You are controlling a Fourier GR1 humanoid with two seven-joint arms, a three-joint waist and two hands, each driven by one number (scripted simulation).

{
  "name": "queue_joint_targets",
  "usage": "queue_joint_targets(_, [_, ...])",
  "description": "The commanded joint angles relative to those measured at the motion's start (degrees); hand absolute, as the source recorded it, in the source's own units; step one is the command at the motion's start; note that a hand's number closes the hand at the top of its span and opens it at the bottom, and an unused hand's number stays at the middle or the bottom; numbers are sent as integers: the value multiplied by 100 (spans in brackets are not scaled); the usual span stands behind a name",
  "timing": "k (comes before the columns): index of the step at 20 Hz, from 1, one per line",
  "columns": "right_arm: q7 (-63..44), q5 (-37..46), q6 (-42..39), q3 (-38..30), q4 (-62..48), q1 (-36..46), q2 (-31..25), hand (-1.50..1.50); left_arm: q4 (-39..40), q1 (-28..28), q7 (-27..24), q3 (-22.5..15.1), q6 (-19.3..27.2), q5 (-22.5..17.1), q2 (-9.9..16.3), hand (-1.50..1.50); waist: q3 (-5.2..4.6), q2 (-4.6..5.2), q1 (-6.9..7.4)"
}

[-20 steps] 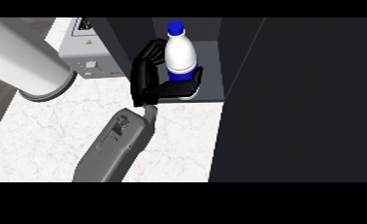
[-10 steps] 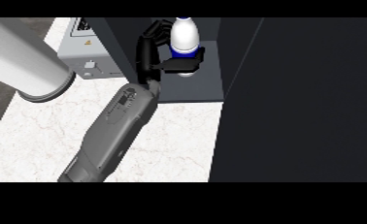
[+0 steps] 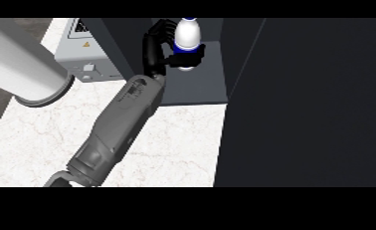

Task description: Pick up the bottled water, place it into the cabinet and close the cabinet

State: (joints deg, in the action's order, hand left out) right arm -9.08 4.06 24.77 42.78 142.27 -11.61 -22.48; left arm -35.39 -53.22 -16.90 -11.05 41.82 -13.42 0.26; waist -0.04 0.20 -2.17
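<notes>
Curling round the upright bottle (image 3: 188,39) at the frame's upper middle, the left hand (image 3: 155,50) holds it from its left, inside the open cabinet (image 3: 192,82) above its floor.

Left hand (image 3: 155,50) grips bottle (image 3: 188,39) (inside cabinet (image 3: 192,87))

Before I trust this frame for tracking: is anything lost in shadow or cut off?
Head view: the white bottled water with blue label is bright, its cap cropped; the black hand blends into the dark cabinet interior; the cabinet's right side is near-black.
</notes>
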Motion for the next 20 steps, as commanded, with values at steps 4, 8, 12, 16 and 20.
queue_joint_targets(4, [-467,140,-44,-21,720,57,-112,-150,1205,-277,-407,229,60,24,-25,150,-3,37,-37])
queue_joint_targets(8, [-532,170,-46,-95,666,185,-79,-150,1432,-296,-671,505,-63,-38,-1,150,-1,14,48])
queue_joint_targets(12, [-290,252,-5,40,326,183,23,-150,1919,-546,-968,640,49,-82,-26,150,-1,35,-15])
queue_joint_targets(16, [-140,75,-113,49,505,-2,-176,-150,2409,-907,-895,703,109,-67,89,150,-1,72,-142])
queue_joint_targets(20, [-113,235,36,222,295,50,-34,-150,2765,-992,-885,605,363,130,82,-150,-3,73,-149])
